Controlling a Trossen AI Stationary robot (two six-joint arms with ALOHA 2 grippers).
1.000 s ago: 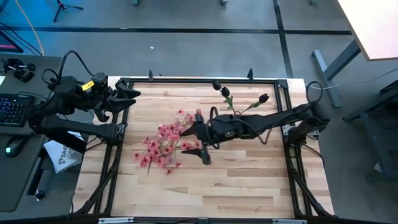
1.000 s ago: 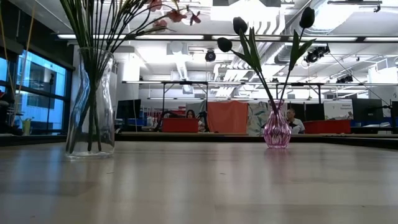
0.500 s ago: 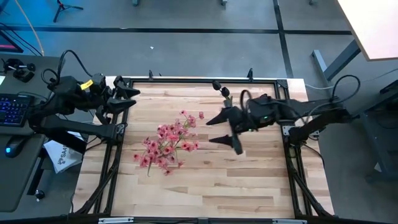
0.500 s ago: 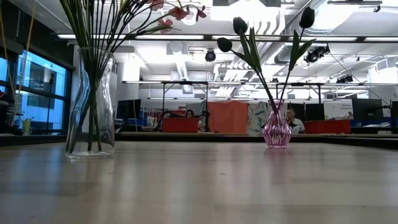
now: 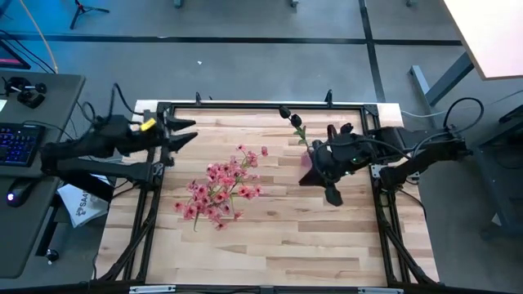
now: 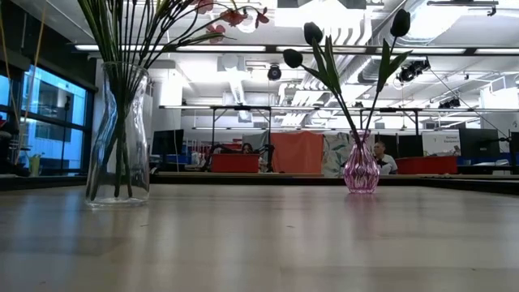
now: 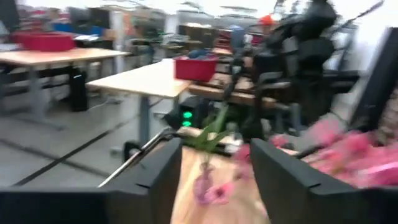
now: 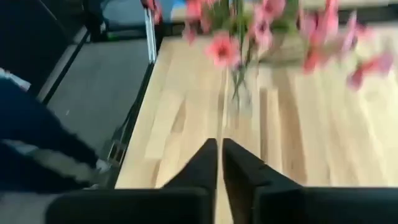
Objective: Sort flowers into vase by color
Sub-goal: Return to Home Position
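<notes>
Right gripper (image 8: pixel 219 146): jaws nearly closed, empty, over the tabletop's right half.
Left gripper (image 5: pixel 189 131): jaws spread, empty, at the left edge near the far corner.
Pink blossoms (image 5: pixel 219 186): in the clear glass vase (image 6: pixel 119 138), centre-left.
Dark tulip buds (image 6: pixel 313 33): in the pink bud vase (image 6: pixel 362 170), toward the far edge.
Loose stems: none visible. Sorting judged complete, with only the arms left to park.
Wood-plank tabletop (image 5: pixel 270 245): black frame. An open workshop lies beyond.
</notes>
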